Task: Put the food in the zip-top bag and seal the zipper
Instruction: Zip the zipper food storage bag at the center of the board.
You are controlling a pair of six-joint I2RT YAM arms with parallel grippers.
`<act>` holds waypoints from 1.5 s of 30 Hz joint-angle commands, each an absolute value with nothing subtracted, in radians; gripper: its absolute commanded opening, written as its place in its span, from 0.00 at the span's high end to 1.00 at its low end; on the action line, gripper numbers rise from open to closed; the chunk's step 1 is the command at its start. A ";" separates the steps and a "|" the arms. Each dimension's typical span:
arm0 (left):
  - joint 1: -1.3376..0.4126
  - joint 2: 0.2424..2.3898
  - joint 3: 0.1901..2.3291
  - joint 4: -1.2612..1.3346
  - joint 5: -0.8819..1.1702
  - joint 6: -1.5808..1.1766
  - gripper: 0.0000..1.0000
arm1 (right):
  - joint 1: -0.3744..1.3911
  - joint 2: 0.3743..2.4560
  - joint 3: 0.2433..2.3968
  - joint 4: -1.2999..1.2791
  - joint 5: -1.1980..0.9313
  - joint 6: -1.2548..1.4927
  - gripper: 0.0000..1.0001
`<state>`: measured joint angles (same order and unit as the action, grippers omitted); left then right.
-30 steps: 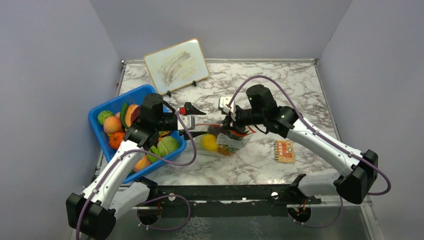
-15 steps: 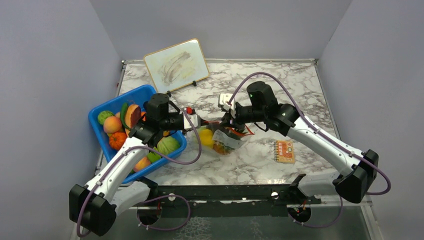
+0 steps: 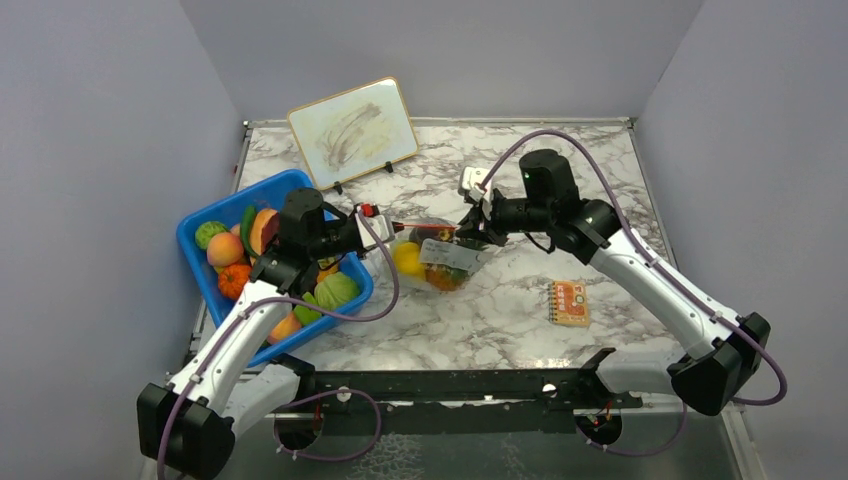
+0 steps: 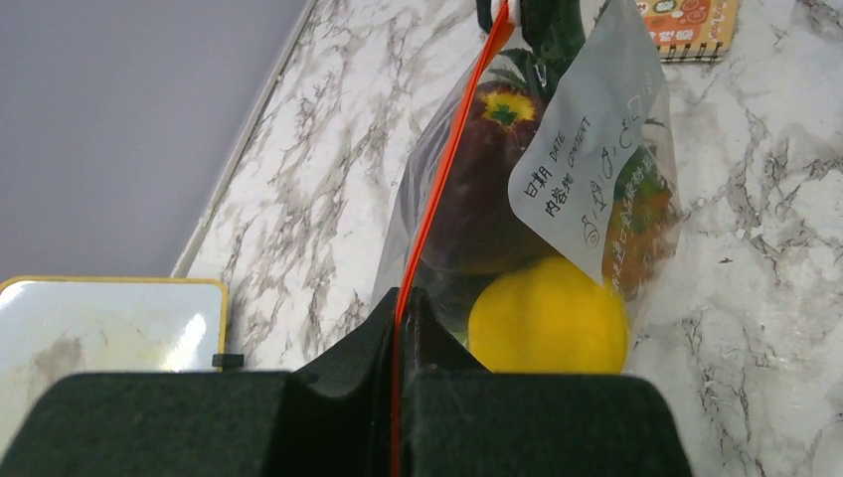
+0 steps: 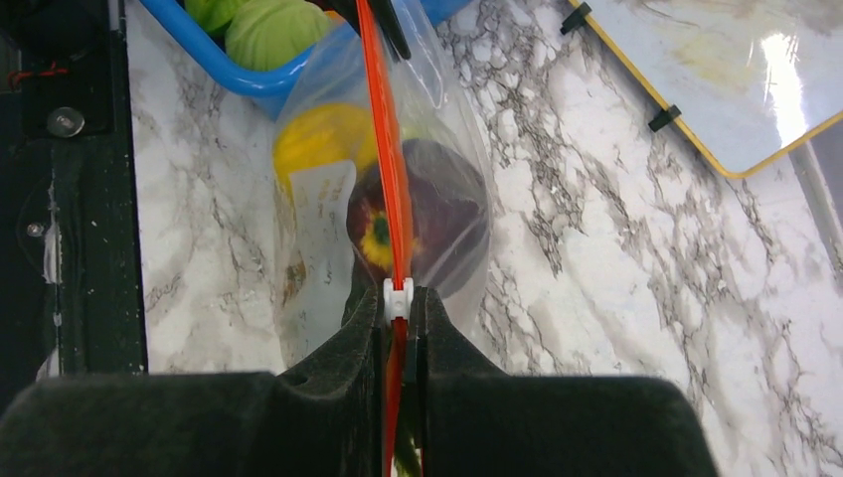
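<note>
The zip-top bag point(image 3: 445, 262) hangs between my two grippers over the marble table, holding food: a yellow fruit point(image 4: 547, 318), a dark purple one point(image 4: 477, 199) and an orange-green piece point(image 4: 636, 214). Its zipper point(image 3: 425, 229) is stretched straight and taut. My left gripper point(image 3: 383, 236) is shut on the zipper's left end point(image 4: 401, 298). My right gripper point(image 3: 473, 228) is shut on the right end, right at the white slider point(image 5: 398, 296). In the right wrist view, the zipper point(image 5: 381, 139) runs straight away from the right gripper point(image 5: 398, 303), above the purple fruit point(image 5: 442, 214).
A blue tub point(image 3: 196, 228) with more toy fruits and vegetables stands at the left, just behind my left arm. A whiteboard point(image 3: 352, 125) leans at the back. A small orange notebook point(image 3: 569, 302) lies on the table to the right of the bag.
My left gripper, open a second ago, has shut on the zipper's left end. My right arm has pulled back and to the right, drawing the zipper taut and lifting the bag.
</note>
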<state>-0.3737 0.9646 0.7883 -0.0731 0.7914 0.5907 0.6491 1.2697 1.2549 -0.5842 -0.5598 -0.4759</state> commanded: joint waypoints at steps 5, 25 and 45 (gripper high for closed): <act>-0.295 0.949 0.781 -0.039 0.689 0.534 1.00 | 0.587 1.214 1.250 -0.679 -0.520 -0.487 0.99; -0.214 0.964 0.777 0.043 0.615 0.445 1.00 | 0.510 1.177 1.250 -0.722 -0.374 -0.456 0.99; -0.204 1.001 0.756 0.236 0.728 0.269 1.00 | 0.497 1.109 1.197 -0.648 -0.315 -0.411 0.99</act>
<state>-0.2443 0.9970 0.7441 0.1345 0.7403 0.3191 0.5323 1.1641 1.2163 -0.6376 -0.4187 -0.4191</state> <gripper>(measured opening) 0.016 0.067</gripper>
